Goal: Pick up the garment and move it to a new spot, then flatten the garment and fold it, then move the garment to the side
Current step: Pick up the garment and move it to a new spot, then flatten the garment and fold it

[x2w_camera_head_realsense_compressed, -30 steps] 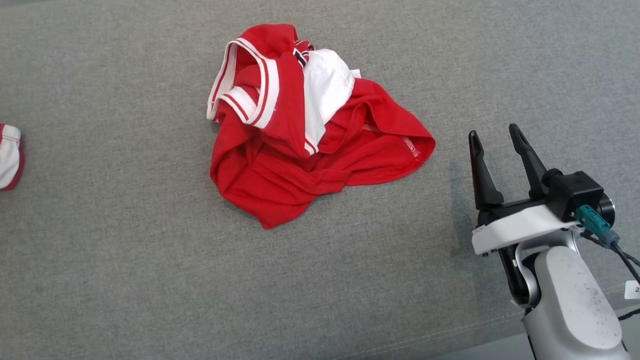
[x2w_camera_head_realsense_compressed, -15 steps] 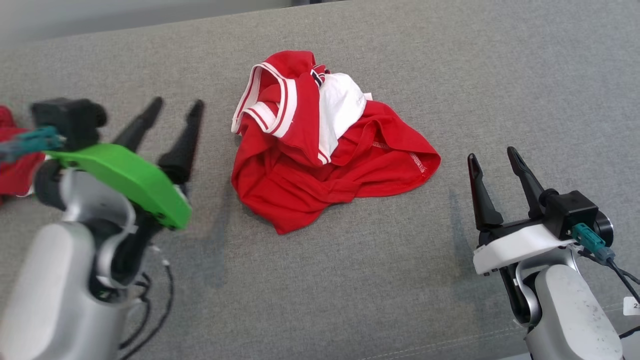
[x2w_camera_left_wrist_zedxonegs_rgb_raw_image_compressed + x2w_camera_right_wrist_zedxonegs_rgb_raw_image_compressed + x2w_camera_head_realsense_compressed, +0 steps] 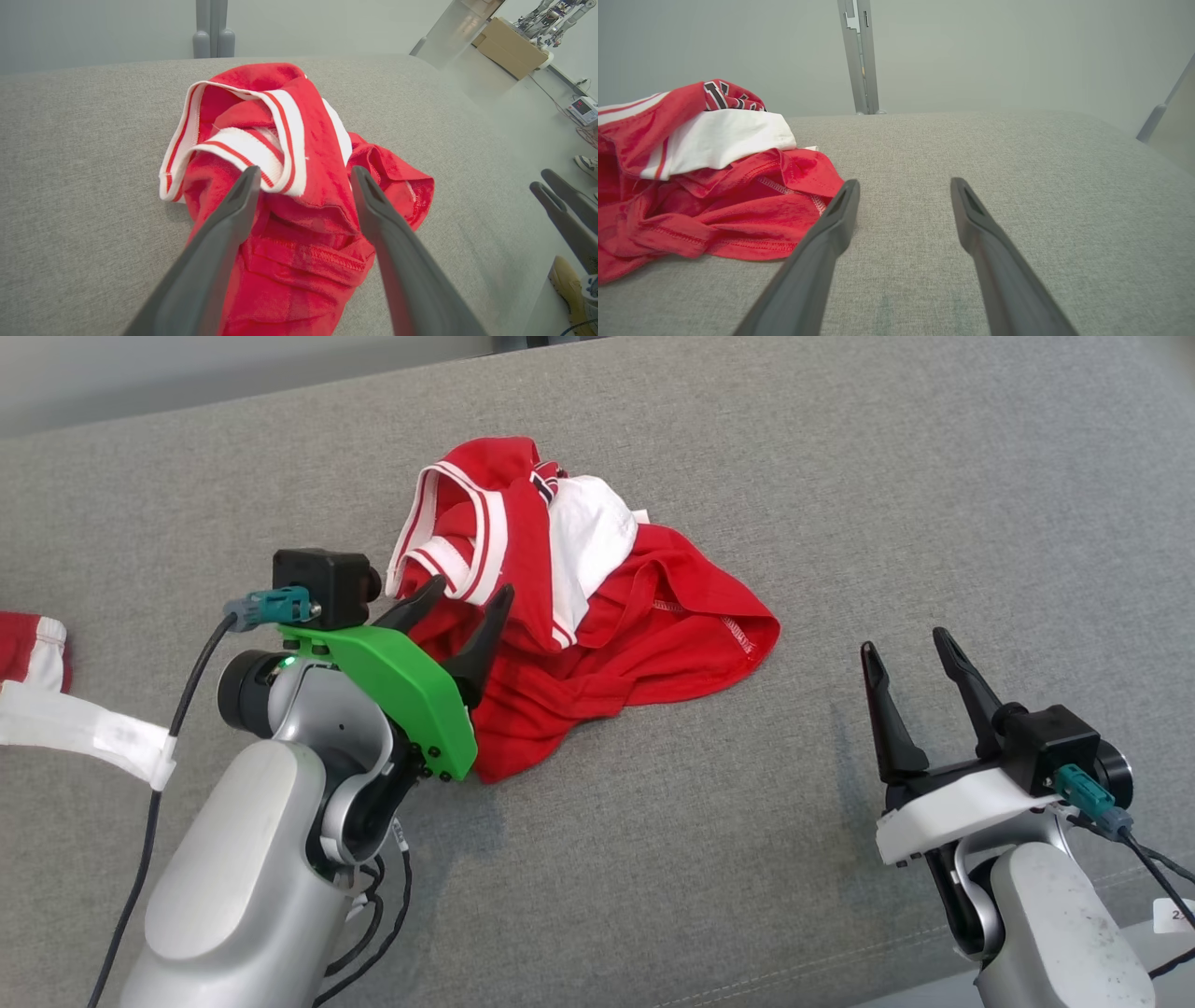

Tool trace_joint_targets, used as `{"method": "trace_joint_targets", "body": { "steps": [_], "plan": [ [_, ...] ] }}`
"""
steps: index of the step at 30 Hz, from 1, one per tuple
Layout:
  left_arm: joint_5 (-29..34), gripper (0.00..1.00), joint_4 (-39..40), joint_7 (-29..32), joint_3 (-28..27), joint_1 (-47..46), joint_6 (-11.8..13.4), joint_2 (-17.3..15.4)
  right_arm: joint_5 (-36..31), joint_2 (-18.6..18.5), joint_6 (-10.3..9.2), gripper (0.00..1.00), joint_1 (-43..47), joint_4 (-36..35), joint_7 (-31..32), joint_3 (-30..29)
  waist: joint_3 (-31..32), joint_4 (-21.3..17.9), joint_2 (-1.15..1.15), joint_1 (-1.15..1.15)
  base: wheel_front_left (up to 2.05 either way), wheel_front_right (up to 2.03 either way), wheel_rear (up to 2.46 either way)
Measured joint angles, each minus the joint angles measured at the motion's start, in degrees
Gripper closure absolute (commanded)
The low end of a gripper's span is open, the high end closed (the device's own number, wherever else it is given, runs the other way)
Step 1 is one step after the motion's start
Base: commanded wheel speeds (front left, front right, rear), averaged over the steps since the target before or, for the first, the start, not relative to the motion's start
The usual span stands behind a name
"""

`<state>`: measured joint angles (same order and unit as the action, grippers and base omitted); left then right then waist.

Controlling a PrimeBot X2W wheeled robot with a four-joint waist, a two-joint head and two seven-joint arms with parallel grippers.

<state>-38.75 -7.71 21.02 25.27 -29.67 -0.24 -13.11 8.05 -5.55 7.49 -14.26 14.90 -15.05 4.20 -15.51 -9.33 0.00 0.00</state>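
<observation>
Head view: red garment (image 3: pixel 597 616) with white striped trim and a white panel lies crumpled on the grey fabric surface (image 3: pixel 840 476), upper centre of frame.

Left tool (image 3: pixel 473 586), green-shelled, sits at the garment's left edge, centre-left of frame. Fingers are spread wide, with nothing clamped between them. Left wrist view: the left tool (image 3: pixel 304 170) straddles the fold under the striped band, tips over red cloth; whether they touch it cannot be told.

Right tool (image 3: pixel 906 642), lower right of frame, is wide open and empty, well apart from the garment. Right wrist view: it (image 3: pixel 904 182) is over bare fabric, with the garment (image 3: pixel 714 196) at left.

A second red-and-white cloth (image 3: pixel 33 649) is at the left edge.
</observation>
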Motion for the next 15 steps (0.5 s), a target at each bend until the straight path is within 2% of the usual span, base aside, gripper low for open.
{"method": "trace_joint_targets", "body": {
  "steps": [7,8,9,10,15],
  "plan": [
    [0.73,0.00,-8.25,-0.08,0.43,-2.74,0.24,0.70,0.41,0.82,0.00,0.00,-0.12,0.40,0.00,0.68,-0.10,-1.96,0.00,0.00,0.00,0.00,0.00],
    [0.74,0.56,-9.14,-0.11,0.56,-2.86,0.23,0.74,0.42,0.86,0.00,0.00,-0.12,0.40,0.00,0.63,-0.12,-2.18,0.00,0.00,0.00,0.00,0.00],
    [1.03,0.95,-9.83,-0.45,0.74,-3.05,0.13,0.63,0.43,0.89,0.00,0.00,-0.12,0.41,0.00,0.56,-0.16,-2.38,0.00,0.00,0.00,0.00,0.00],
    [1.26,1.00,-10.45,-0.71,0.78,-3.37,-0.18,0.58,0.43,0.94,0.00,0.00,-0.12,0.40,0.00,0.52,-0.21,-2.55,0.00,0.00,0.00,0.00,0.00],
    [1.51,1.00,-12.85,-1.30,1.42,-4.54,-1.55,0.41,0.54,1.24,0.00,0.00,-0.12,0.42,0.00,0.16,-0.52,-3.03,0.00,0.00,0.00,0.00,0.00]
  ]
}}
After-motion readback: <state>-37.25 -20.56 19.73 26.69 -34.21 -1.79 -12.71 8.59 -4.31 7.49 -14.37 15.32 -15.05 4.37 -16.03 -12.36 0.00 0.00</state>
